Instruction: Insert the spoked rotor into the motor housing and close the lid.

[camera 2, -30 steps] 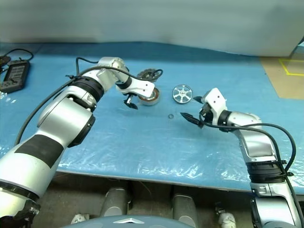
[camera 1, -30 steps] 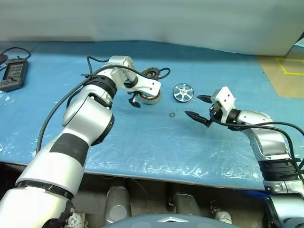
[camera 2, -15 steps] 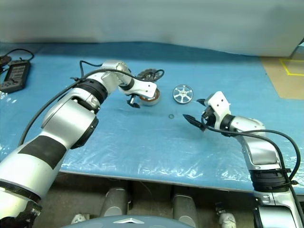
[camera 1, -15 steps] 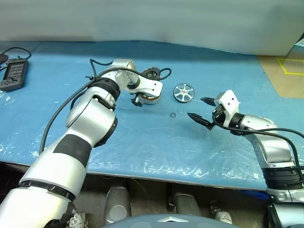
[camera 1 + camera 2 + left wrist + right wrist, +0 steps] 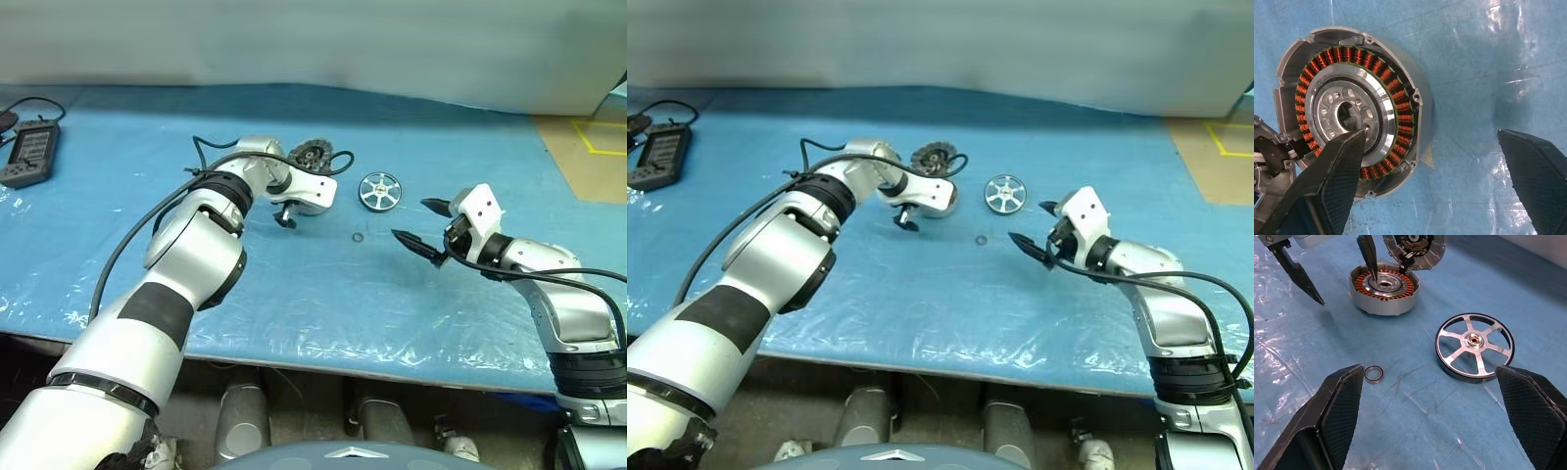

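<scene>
The motor housing [image 5: 1400,105], a silver puck with copper windings, rests on the blue mat. My left gripper [image 5: 1431,133] hangs open just over it. One finger [image 5: 1369,257] hangs above the metal hub, the other [image 5: 1302,280] stands outside the rim. The lid [image 5: 312,154], segmented face showing, leans behind the housing [image 5: 1383,288]. The spoked rotor [image 5: 378,190] lies flat to the right of them. My right gripper [image 5: 411,218] is open and empty, pointing at the rotor [image 5: 1475,346] from the near right.
A small metal ring [image 5: 358,236] lies on the mat in front of the rotor, to the left of my right gripper. A black handheld device [image 5: 27,152] with a cable sits at the far left. Wrinkled plastic covers the blue table top [image 5: 294,294].
My left gripper has sunk towards the housing, and its body now covers the copper windings in the head views. The right gripper has barely moved. Rotor, lid and ring lie as before.
</scene>
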{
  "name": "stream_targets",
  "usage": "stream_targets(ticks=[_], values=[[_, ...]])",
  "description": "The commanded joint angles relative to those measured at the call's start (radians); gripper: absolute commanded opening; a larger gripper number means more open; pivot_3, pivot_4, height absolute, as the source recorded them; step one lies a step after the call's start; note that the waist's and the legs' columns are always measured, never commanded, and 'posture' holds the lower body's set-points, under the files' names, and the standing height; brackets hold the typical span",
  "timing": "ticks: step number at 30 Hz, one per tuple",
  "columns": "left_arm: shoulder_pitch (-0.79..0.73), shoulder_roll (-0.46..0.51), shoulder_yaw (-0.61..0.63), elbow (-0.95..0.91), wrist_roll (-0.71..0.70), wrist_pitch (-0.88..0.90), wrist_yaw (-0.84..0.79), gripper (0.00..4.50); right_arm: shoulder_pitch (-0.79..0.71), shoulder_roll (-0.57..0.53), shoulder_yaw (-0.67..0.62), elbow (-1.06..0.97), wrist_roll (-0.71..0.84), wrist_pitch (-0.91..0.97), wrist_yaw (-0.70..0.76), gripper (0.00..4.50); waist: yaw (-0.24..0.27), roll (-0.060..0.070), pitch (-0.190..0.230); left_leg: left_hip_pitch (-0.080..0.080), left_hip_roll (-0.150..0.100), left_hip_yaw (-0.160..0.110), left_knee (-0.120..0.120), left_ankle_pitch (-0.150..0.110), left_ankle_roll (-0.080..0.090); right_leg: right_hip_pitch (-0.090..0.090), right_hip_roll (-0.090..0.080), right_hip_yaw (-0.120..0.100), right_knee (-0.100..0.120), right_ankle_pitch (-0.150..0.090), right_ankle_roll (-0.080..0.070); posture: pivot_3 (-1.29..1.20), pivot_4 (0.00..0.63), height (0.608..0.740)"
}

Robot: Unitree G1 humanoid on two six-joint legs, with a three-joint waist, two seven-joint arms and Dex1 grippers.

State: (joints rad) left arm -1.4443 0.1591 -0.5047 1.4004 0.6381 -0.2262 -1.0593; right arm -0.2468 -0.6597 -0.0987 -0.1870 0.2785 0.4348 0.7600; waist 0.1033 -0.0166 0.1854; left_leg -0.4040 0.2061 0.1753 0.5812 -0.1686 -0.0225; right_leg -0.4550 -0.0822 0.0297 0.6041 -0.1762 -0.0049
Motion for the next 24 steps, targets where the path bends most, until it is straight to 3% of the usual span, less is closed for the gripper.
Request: stream_targets(ticks=[1,4,5,7,11,17,21,24], values=[[0.003,-0.003,-0.004,-0.004,0.012,0.013,0.014,4.5,0.012,-0.006,-0.032,-0.062,0.02,0.0,-0.012,4.46,0.0,0.0,0.0,0.0,0.0,0.0,0.0,0.0,0.0,0.0,0.0,0.0,0.0,0.0,0.0,0.0,0.15,0.74],[0.009,-0.002,-0.008,-0.002,0.02,0.025,0.031,4.5,0.019,-0.004,-0.037,-0.072,0.02,0.002,-0.021,4.46,0.0,0.0,0.0,0.0,0.0,0.0,0.0,0.0,0.0,0.0,0.0,0.0,0.0,0.0,0.0,0.0,0.15,0.74],[0.011,-0.003,-0.008,-0.002,0.022,0.028,0.035,4.32,0.02,-0.005,-0.039,-0.074,0.021,0.003,-0.024,4.49,0.0,0.0,0.0,0.0,0.0,0.0,0.0,0.0,0.0,0.0,0.0,0.0,0.0,0.0,0.0,0.0,0.15,0.74],[0.013,-0.003,-0.007,-0.002,0.024,0.03,0.039,3.89,0.022,-0.006,-0.041,-0.077,0.023,0.003,-0.028,4.5,0.0,0.0,0.0,0.0,0.0,0.0,0.0,0.0,0.0,0.0,-0.001,0.0,0.0,0.0,0.001,0.0,0.15,0.74],[0.019,-0.003,-0.017,-0.001,0.035,0.028,0.041,2.56,0.023,-0.007,-0.044,-0.081,0.025,0.004,-0.033,4.5,-0.003,0.0,0.0,0.0,0.0,0.0,0.0,0.0,0.0,0.0,-0.001,0.0,-0.001,-0.001,0.001,0.0,0.15,0.74],[0.032,-0.004,-0.023,-0.002,0.038,0.016,0.024,2.56,0.012,-0.008,-0.039,-0.071,0.023,0.0,-0.04,4.5,-0.004,0.0,0.0,0.001,0.0,0.0,-0.002,0.0,0.0,0.001,-0.001,0.0,-0.001,-0.001,0.002,0.0,0.15,0.74],[0.036,0.007,-0.038,-0.002,0.051,0.006,0.027,1.37,0.004,-0.008,-0.037,-0.062,0.02,-0.005,-0.041,4.5,-0.004,0.001,-0.001,0.001,-0.001,0.0,-0.002,0.0,0.0,0.001,-0.001,0.0,-0.002,-0.001,0.002,0.0,0.15,0.74],[0.034,0.015,-0.04,-0.002,0.054,0.004,0.028,1.32,0.0,-0.008,-0.036,-0.055,0.018,-0.009,-0.041,4.5,-0.004,0.002,-0.001,0.002,-0.001,0.0,-0.002,-0.001,0.001,0.002,-0.001,-0.001,-0.001,-0.001,0.002,0.0,0.15,0.74]])
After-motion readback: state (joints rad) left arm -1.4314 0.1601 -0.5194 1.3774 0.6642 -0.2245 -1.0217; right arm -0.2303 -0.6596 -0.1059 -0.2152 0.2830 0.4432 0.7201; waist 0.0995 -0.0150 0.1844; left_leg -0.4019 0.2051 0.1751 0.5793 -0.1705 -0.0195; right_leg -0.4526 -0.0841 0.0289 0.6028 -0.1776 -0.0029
